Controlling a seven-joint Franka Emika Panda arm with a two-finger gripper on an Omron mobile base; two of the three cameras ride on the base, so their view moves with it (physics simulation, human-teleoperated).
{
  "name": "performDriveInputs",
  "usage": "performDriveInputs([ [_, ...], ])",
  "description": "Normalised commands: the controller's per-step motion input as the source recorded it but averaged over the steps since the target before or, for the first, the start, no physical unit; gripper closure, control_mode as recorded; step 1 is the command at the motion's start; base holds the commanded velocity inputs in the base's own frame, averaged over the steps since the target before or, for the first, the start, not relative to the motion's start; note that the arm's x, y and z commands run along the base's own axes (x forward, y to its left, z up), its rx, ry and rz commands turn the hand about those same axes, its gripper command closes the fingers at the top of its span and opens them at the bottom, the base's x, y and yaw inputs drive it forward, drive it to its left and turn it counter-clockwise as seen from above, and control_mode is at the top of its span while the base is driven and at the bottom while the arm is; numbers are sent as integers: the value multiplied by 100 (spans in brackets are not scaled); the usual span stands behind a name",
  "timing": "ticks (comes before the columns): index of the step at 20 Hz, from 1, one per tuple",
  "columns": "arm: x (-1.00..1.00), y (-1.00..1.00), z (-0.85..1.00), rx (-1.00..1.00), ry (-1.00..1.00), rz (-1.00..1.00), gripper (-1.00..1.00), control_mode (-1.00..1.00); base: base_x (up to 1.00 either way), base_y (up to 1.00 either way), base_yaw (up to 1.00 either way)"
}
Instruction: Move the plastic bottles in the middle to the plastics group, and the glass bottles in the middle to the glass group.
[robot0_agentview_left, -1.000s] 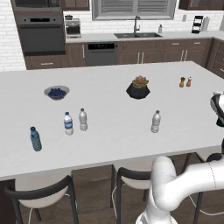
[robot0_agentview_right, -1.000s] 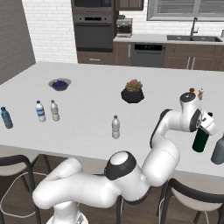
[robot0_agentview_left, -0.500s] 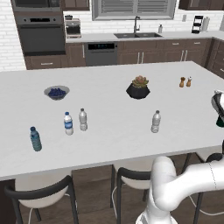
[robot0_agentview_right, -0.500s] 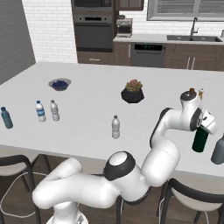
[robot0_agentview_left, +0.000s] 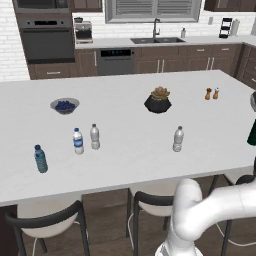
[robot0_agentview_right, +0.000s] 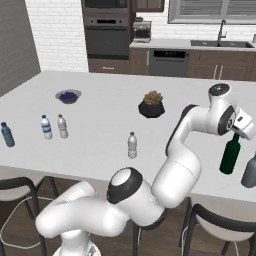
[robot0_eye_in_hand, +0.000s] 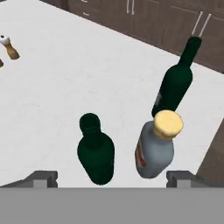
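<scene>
Over at the right end of the surface (robot0_agentview_right: 100, 125), the gripper (robot0_eye_in_hand: 111, 177) sits above a green bottle (robot0_eye_in_hand: 95, 151) with its fingers (robot0_eye_in_hand: 43, 178) spread wide apart, nothing between them. From the hand view the green bottle stands upright, a grey bottle (robot0_eye_in_hand: 155, 151) with a tan cap just beside it at 3 o'clock, and a second dark green bottle (robot0_eye_in_hand: 175, 85) further off around 1 o'clock. Looks to me like the glass one is already parked with its group.

What's left, I'd guess, is the clear bottle (robot0_agentview_right: 132, 145) standing alone mid-surface at roughly 6 o'clock from the plant (robot0_agentview_right: 151, 105). Small, see-through greyish, grey cap, no label. Probably light and a bit squashy, smooth sides, so it could tip or slip if nudged. I'd grab it around the body just below the shoulder, not the cap.

Another clear one (robot0_agentview_right: 62, 126) already stands just beside the blue-label bottle (robot0_agentview_right: 46, 127), with the blue-tinted bottle (robot0_agentview_right: 7, 134) off at 9 o'clock near the edge. So the plastics group is well away from the arm, and the base likely has to drive there.
</scene>
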Motion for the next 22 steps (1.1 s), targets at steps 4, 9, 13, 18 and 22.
performDriveInputs([
  [4, -61, 62, 51, -4, 3, 36, -100, -100, 0, 0, 0],
  [9, -63, 97, 19, -11, 3, 63, -100, -100, 0, 0, 0],
  [13, -55, 100, 8, -13, 3, 66, -100, -100, 0, 0, 0],
  [18, -21, 100, 0, -9, 2, 35, -100, -100, 0, 0, 0],
  [22, 7, 100, 0, -17, 0, 4, -100, -100, 0, 0, 0],
])
